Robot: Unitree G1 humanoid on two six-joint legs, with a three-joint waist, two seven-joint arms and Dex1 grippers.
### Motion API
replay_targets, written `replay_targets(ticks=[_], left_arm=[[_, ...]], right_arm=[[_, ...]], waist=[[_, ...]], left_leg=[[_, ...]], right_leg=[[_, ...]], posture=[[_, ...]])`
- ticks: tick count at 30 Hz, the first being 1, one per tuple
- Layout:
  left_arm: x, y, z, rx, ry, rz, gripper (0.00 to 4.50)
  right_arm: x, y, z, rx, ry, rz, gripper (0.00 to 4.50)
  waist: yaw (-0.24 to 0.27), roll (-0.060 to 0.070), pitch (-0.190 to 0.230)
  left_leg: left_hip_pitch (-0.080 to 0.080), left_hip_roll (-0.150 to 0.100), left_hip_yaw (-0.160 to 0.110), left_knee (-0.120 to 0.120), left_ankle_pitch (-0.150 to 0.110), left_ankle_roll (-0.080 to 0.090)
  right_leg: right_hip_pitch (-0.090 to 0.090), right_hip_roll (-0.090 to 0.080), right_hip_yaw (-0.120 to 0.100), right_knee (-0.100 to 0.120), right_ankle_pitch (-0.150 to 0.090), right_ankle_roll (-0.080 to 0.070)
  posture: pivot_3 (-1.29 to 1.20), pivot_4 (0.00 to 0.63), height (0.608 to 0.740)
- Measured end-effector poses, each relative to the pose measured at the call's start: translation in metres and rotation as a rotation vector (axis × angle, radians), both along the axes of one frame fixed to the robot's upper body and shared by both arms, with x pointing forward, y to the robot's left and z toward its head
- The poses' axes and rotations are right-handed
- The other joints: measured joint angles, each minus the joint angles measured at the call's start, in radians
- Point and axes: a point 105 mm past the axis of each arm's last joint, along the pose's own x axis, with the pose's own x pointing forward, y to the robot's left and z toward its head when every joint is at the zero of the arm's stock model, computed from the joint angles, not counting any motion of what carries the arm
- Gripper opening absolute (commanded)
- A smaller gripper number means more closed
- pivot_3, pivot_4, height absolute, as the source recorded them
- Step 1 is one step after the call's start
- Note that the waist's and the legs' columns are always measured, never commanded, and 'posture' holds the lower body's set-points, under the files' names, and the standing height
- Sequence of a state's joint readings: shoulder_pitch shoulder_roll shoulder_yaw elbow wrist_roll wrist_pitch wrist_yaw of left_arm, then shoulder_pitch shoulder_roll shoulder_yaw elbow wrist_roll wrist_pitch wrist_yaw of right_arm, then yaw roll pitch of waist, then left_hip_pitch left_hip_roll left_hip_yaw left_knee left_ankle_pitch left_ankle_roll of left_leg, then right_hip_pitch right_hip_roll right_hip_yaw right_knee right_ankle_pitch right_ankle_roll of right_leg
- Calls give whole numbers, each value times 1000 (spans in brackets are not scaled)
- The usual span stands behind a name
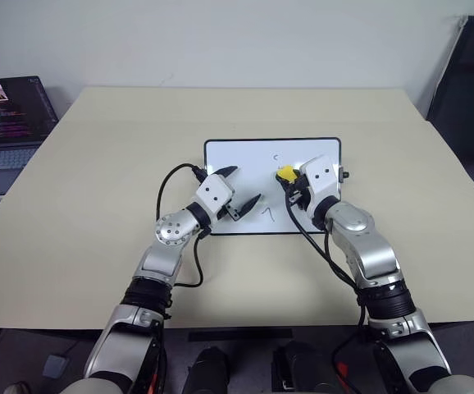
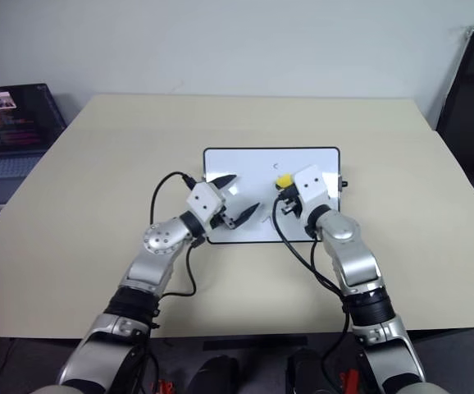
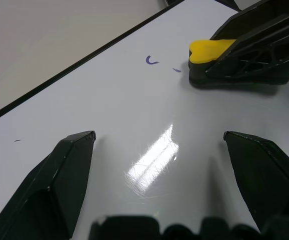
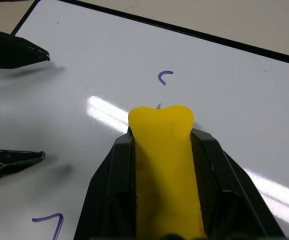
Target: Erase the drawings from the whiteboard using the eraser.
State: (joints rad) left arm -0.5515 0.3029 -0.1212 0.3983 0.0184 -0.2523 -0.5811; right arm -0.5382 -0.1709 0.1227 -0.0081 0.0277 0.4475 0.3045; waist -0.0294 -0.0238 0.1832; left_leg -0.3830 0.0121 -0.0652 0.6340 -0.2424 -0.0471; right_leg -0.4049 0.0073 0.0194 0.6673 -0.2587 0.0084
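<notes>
The whiteboard (image 1: 229,156) lies flat in the middle of the beige table. My right gripper (image 1: 289,179) is shut on the yellow eraser (image 1: 285,173), low over the board's right half. The eraser (image 4: 163,150) tip sits just short of a small hook-shaped drawing (image 4: 165,76), with a tiny stroke (image 4: 158,106) at its edge. A "7"-like drawing (image 1: 267,213) lies near the board's front edge. My left gripper (image 1: 247,184) is open over the board's left-centre, with nothing between its fingers (image 3: 69,170).
An open laptop (image 1: 7,123) sits off the table's far left corner. A dark chair (image 1: 467,82) stands beyond the right side. The beige table (image 1: 97,164) stretches wide around the board.
</notes>
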Motion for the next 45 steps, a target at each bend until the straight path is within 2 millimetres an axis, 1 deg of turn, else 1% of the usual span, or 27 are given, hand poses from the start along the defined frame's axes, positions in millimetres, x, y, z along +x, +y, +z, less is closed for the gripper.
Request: replay_targets(ticks=[7,13,17,22,26,34,36,39,45], left_arm=[[0,-2,0,-3,1,-5,4500],[0,-2,0,-3,2,-5,4500],[0,-2,-1,-3,2,-4,4500],[-2,-1,-3,-3,7,-2,4500],[-2,-1,-3,-3,7,-2,4500],[-2,-1,-2,-3,7,-1,4500],[-2,-1,-2,-2,8,0,4500],[-2,-1,-2,-3,9,0,4500],[-4,-1,-3,-5,10,-1,4500]], right_arm=[[8,5,10,41,-47,-11,1153],[14,25,20,62,-89,18,1153],[14,36,16,58,-84,41,1153],[18,37,18,33,-94,38,1153],[20,35,18,-1,-94,27,1153],[21,17,15,-85,-97,-7,1153],[14,9,6,-100,-80,-8,1153],[4,5,-5,-116,-54,-6,1153],[-2,-5,-15,-144,-16,-15,1153]], waist=[[-1,0,0],[-2,0,0],[-1,0,0],[-1,0,0],[-1,0,0],[8,-1,0],[9,-1,-1],[4,-1,-1],[3,-1,-1]], left_leg=[[-1,0,0,-1,0,0],[-1,0,0,-2,0,0],[-2,0,0,-3,0,0],[-1,0,0,-3,0,0],[-1,0,0,-2,0,0],[-1,0,-1,1,0,0],[-1,0,-1,2,0,0],[0,0,0,2,0,0],[1,0,-1,11,0,0]], right_leg=[[-1,0,0,-1,0,0],[-1,0,0,-1,2,-4],[-1,0,0,-2,2,-4],[-1,0,0,-1,3,-4],[-1,0,0,-1,2,-4],[1,-1,-1,0,2,-3],[1,-1,0,-1,2,-1],[1,-1,0,0,1,1],[1,0,0,10,1,0]], posture=[[0,150,740],[0,150,740],[0,150,740],[0,150,740],[0,150,740],[0,150,740],[0,150,740],[0,150,740],[0,150,740]])
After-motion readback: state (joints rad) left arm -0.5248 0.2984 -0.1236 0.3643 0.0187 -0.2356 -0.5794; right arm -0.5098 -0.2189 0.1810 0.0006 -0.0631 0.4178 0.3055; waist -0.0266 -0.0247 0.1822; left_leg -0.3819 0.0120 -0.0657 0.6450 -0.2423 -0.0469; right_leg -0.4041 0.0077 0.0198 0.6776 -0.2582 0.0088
